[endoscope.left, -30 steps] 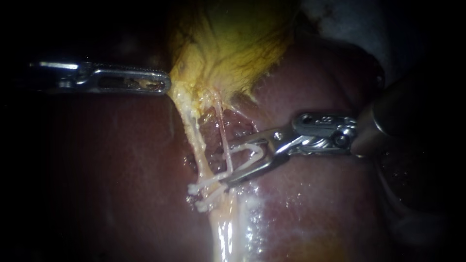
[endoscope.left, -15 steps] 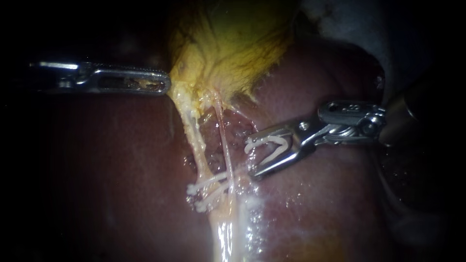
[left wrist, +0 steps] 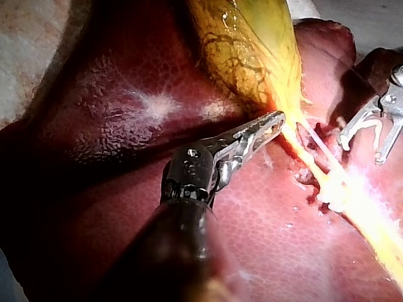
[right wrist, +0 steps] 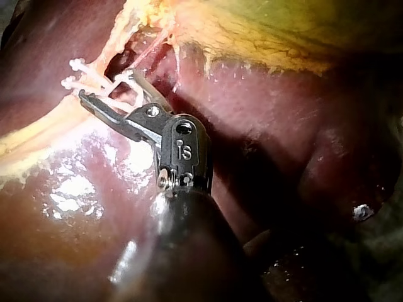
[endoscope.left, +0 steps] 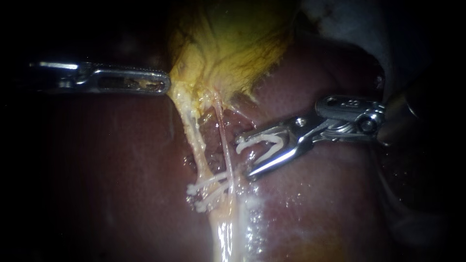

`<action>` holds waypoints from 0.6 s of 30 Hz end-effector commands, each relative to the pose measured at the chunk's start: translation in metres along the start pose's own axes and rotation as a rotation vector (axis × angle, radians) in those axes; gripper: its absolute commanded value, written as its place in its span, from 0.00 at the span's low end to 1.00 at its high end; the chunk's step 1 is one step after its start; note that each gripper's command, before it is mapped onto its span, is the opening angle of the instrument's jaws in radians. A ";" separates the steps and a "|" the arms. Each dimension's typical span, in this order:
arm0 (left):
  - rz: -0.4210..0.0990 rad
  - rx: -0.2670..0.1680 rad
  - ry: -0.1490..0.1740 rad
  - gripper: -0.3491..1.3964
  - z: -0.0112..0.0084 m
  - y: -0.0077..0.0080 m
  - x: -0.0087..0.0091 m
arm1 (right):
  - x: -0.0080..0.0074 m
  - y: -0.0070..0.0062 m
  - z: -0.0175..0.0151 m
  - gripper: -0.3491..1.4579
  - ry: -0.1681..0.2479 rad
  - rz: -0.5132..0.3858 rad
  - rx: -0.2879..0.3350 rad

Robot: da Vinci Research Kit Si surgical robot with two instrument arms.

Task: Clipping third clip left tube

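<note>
The yellow gallbladder narrows into a thick pale left tube and a thin pink right tube. Two white clips sit across the lower end of the tubes. My right instrument is just right of the thin tube. Its jaws stand wide apart and carry an open white clip. In the right wrist view the right instrument sits close beside the placed clips. My left instrument is shut on the gallbladder's edge, and the left wrist view shows its jaws there too.
Dark red liver lies under everything, with a wet pale streak below the clips. Raw tissue shows between the two tubes. A pale cloth-like area lies at the upper right.
My right instrument pulled back to the right off the tubes with the open clip still in its jaws, then edged slightly left again. The left instrument has not moved.
</note>
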 end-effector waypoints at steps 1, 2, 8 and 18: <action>0.000 0.000 0.000 0.00 0.0000 0.0000 0.0000 | -0.0001 0.0001 0.0003 0.48 -0.003 -0.004 0.007; 0.000 0.000 0.000 0.00 0.0000 0.0000 0.0000 | -0.0003 0.0001 0.0007 0.48 -0.007 -0.008 0.014; 0.000 0.000 0.000 0.00 0.0000 0.0000 0.0000 | -0.0017 0.0006 0.0023 0.48 -0.017 -0.005 0.021; 0.000 0.000 0.000 0.00 0.0001 0.0000 0.0000 | -0.0034 0.0024 0.0036 0.48 -0.020 0.006 0.011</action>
